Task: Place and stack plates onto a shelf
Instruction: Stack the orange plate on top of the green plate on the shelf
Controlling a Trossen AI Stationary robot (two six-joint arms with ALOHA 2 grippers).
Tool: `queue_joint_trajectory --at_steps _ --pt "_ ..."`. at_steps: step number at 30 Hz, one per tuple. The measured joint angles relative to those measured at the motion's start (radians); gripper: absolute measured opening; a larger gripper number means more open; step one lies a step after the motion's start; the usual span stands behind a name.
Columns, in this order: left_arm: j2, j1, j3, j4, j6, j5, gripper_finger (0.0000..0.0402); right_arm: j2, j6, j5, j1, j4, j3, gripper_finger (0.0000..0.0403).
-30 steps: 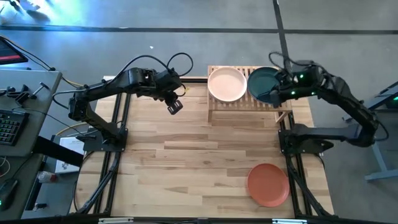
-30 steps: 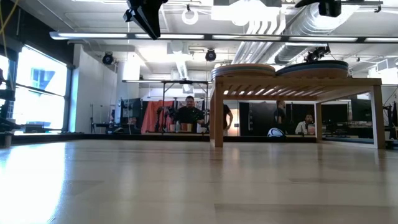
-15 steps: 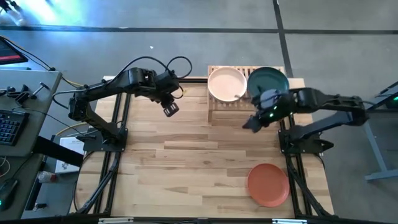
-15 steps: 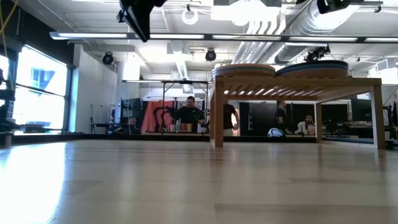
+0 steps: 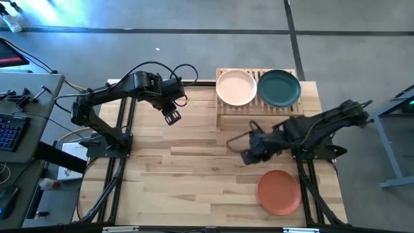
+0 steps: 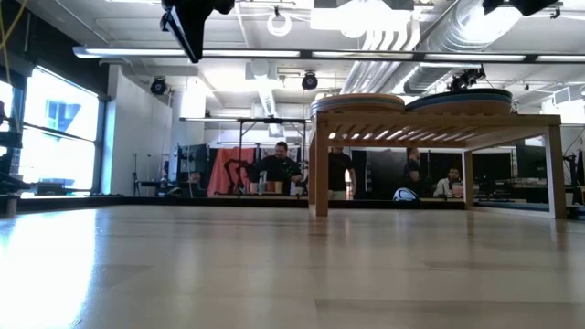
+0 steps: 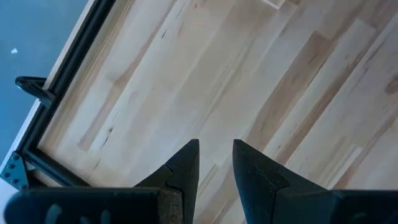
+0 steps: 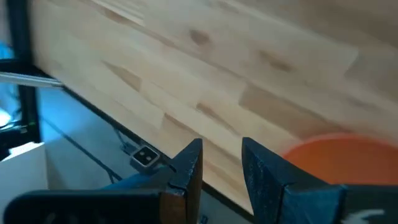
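Two plate stacks (image 5: pixel 259 88) top the one shelf (image 5: pixel 255 109), one terracotta plate (image 5: pixel 279 191) lies alone; both tools (image 5: pixel 248 156) slightly parted, empty.

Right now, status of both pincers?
Left pincer: open, empty, above bare table.
Right pincer: open, empty, near the orange plate.

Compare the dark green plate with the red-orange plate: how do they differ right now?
The dark green plate sits on the shelf beside a pale pink plate; the red-orange plate lies on the tabletop, near the front edge. The right claw is nearer the red-orange one. Both are round, low-rimmed and ungripped.
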Motion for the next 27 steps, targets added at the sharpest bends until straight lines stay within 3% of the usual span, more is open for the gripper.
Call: queue_joint_trajectory --at_steps 15,27 --pt "0.000 -0.003 0.000 0.010 0.026 -0.002 0.0087 0.234 0.481 -0.021 0.232 0.003 0.000 0.0094" --pt "0.000 -0.003 0.000 0.018 0.026 -0.003 0.0087 0.382 0.537 -0.025 0.309 0.002 0.000 0.0094"
